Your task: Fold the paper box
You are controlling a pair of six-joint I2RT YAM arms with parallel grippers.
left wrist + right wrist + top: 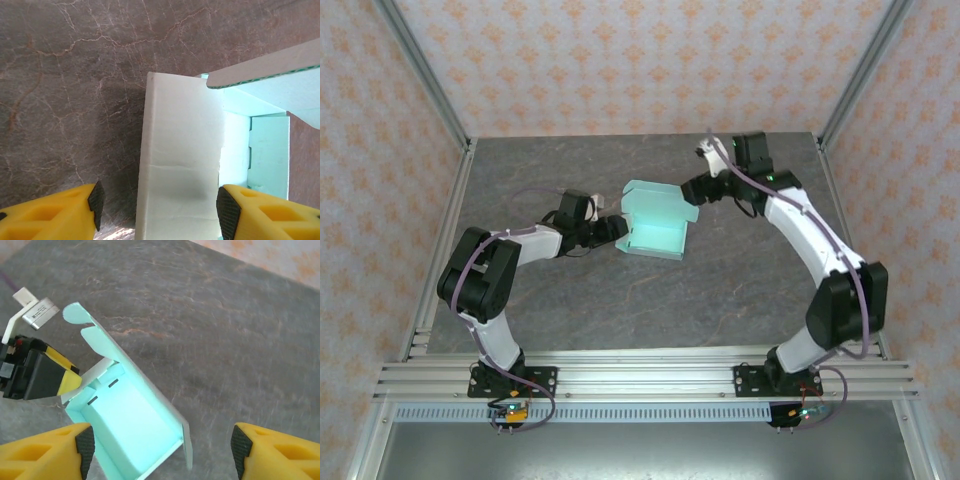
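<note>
Card is forming a shallow tray: the paper box (655,225) is lying near the middle of the table (570,310), a little toward 12 o'clock in the top view, with its walls partly raised and its long axis running roughly from 9 to 3 o'clock, though the loose flaps are making that hard to judge. I am holding my left gripper (614,230) at the box's 9 o'clock. It is released and gripping nothing, its fingers straddling the box's near side wall. In the left wrist view that wall is running up between the pads (227,212), the right pad at or just beside its edge and the left one apart from it. I am hovering my right gripper (696,190) at the box's 1 o'clock, likewise spread and empty, with the tray lying below and between its fingers in the right wrist view. My left arm is the nearer one, so I am judging that the next fold is turning on that straddled wall. The box is thin, matte, pale mint card, looking whiter on its outer face, faintly creased and easily bent. A long flap (100,340) is rising beside the tray and ending in a rounded tab (75,315), and two small slots (102,392) are showing in the end wall. The table is looking like dark, veined stone.
</note>
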